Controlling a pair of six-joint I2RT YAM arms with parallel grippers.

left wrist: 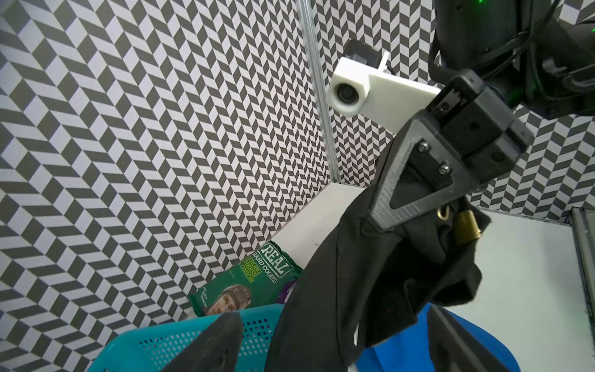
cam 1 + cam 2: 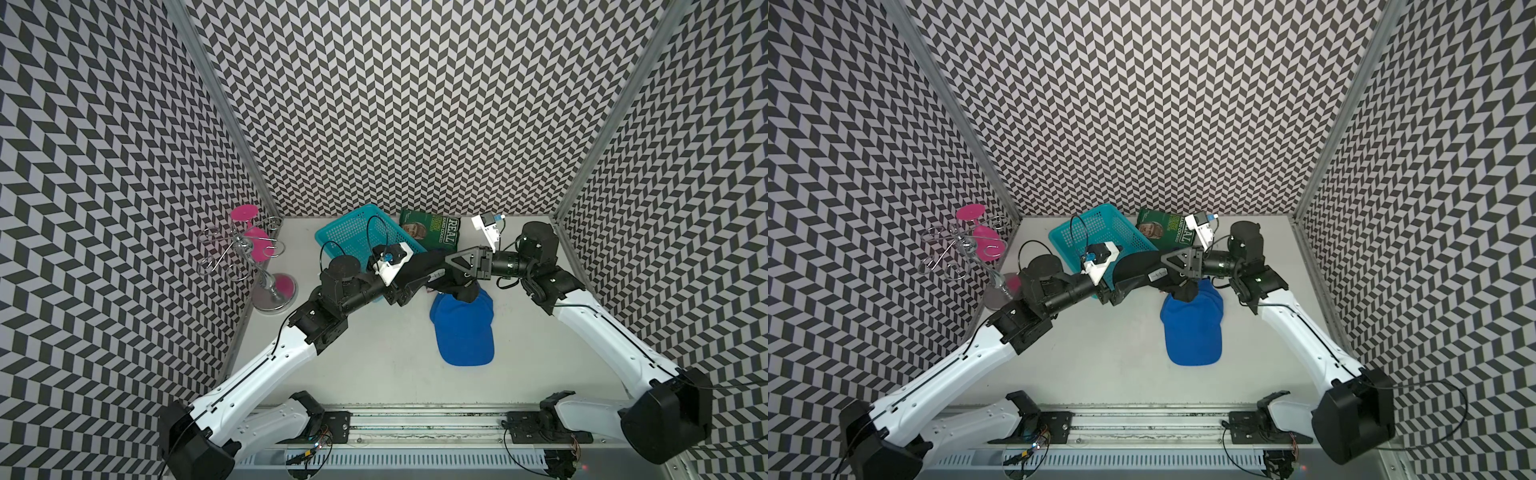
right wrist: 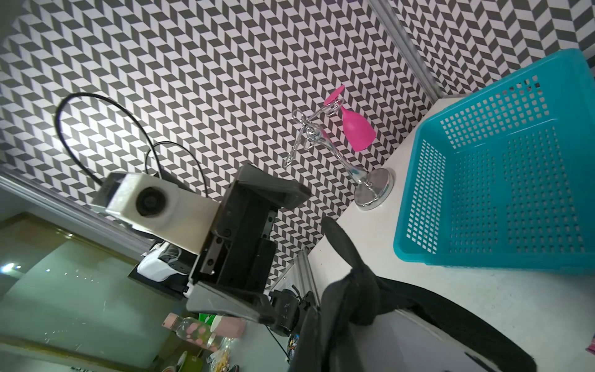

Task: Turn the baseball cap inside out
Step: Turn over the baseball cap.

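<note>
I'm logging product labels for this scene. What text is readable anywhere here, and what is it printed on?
"REAL": green crisp bag
"HAND COOKED": same bag
"STRONG CHEESE & ONION": same bag
Small print beside its portrait: blurred, unreadable
White tag on the black cap: too small to read

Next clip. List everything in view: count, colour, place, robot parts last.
black cap: one, black, hanging from the right gripper above the table
blue cap: one, blue, flat on the table, right of centre
basket: one, teal, back of table
crisp bag: one, green, back, beside the basket
glass stand: one, chrome, back left corner
glass: one, pink, hanging upside down on the stand
table: one, pale grey
left gripper: one, black, open, beside the black cap
right gripper: one, black, shut on the black cap
</note>
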